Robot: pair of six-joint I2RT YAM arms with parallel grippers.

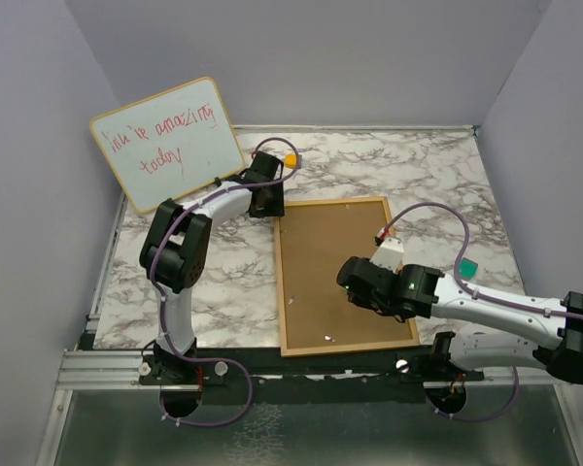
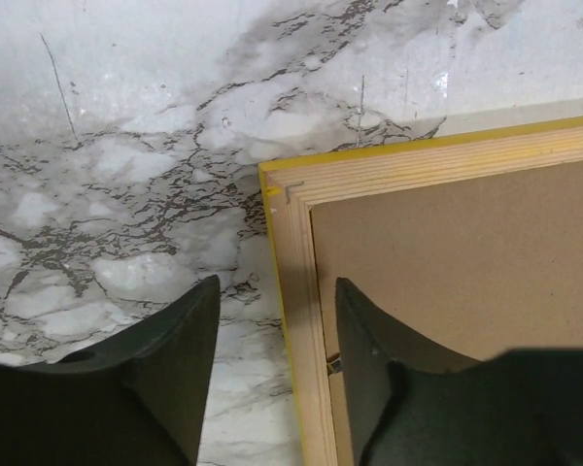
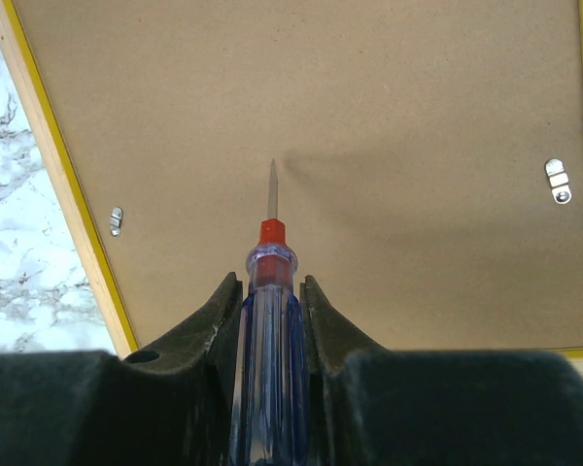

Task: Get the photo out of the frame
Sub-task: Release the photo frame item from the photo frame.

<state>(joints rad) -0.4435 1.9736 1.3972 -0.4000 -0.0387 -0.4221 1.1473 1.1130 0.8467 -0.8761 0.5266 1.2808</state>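
The frame (image 1: 330, 257) lies face down on the marble table, its brown back up and its thin yellow border showing. The photo is hidden under the backing. My left gripper (image 1: 271, 205) is open at the frame's far left corner; in the left wrist view it (image 2: 277, 283) straddles the wooden left rail (image 2: 301, 320), one finger over the table, the other over the backing beside a small clip (image 2: 334, 365). My right gripper (image 3: 271, 279) is shut on a blue-handled screwdriver (image 3: 269, 330) with a red collar, its tip pointing over the backing (image 3: 369, 116). Small clips (image 3: 116, 220) (image 3: 558, 182) sit near both side rails.
A wood-edged whiteboard (image 1: 170, 143) with red handwriting leans at the back left. A small orange object (image 1: 291, 159) lies behind the left gripper and a green object (image 1: 466, 267) lies right of the frame. Grey walls close in the table on three sides.
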